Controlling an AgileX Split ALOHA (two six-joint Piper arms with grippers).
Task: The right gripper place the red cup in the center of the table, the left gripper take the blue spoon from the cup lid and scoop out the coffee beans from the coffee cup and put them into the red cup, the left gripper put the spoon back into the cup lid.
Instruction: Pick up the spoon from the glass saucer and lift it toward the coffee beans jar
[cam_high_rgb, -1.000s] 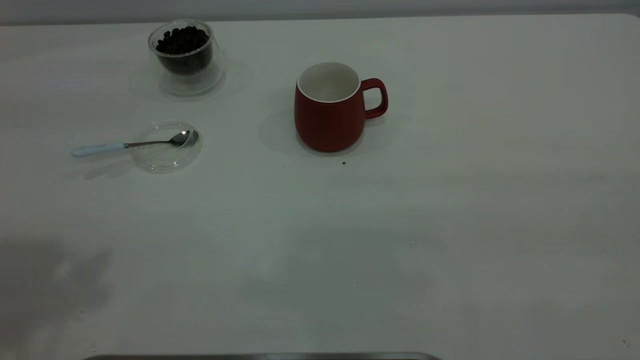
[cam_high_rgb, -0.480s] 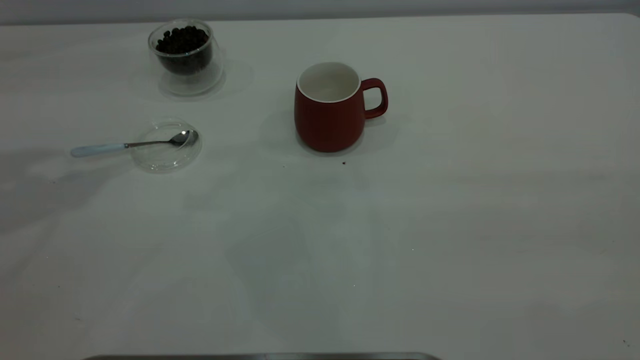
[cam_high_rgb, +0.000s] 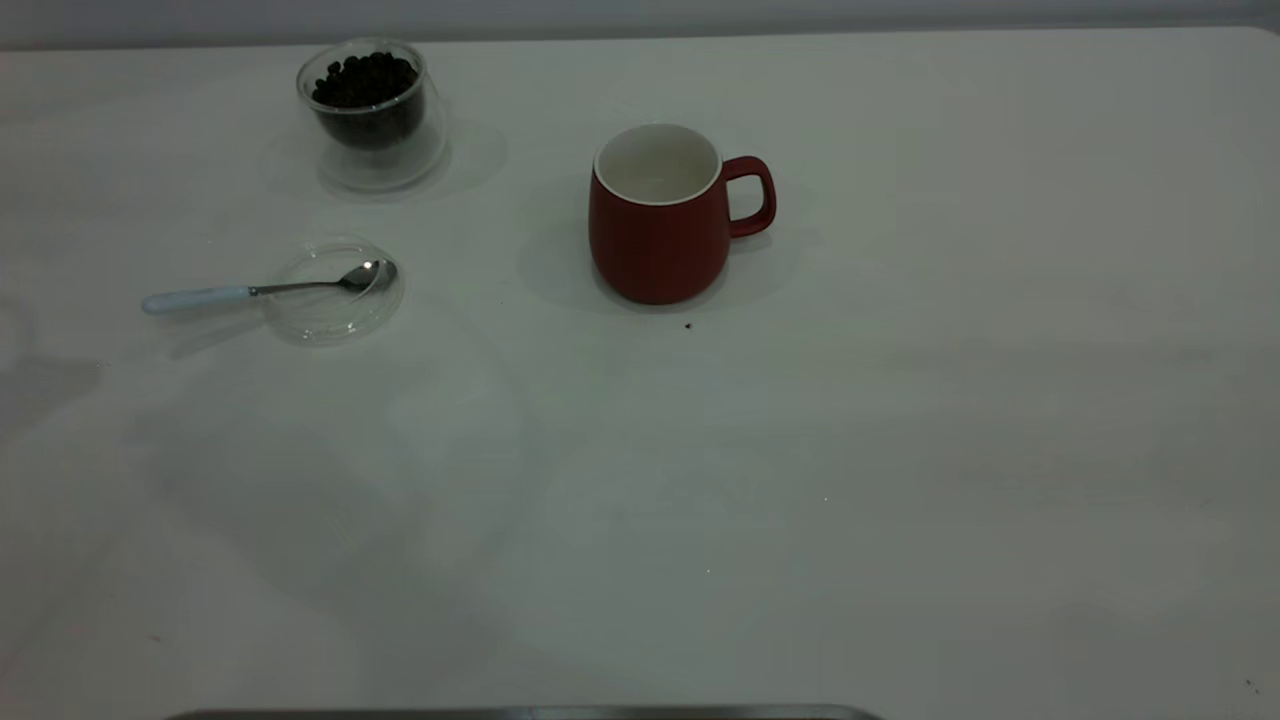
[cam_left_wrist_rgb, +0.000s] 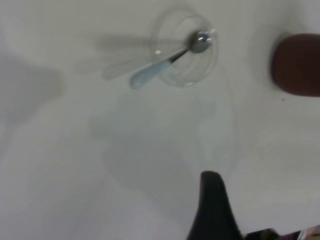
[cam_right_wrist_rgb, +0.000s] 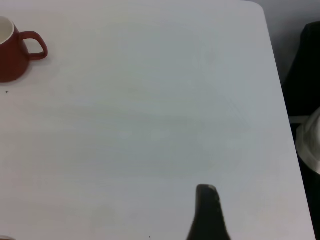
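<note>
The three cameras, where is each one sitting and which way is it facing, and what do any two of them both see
Exterior view: above the table, looking down at the red cup, coffee cup and cup lid; no arm shows.
Left wrist view: above the blue spoon; one black fingertip of the left gripper shows.
Right wrist view: over bare table, red cup far off; one fingertip of the right gripper shows.
Shared: all three show the red cup.

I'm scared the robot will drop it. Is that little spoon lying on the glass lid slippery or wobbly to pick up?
Probably a bit tricky. The blue spoon is thin, with a shiny metal bowl, so it may slip. It bridges the cup lid, handle sticking out past the rim, so a push might tip it. It looks stiff and light.
</note>
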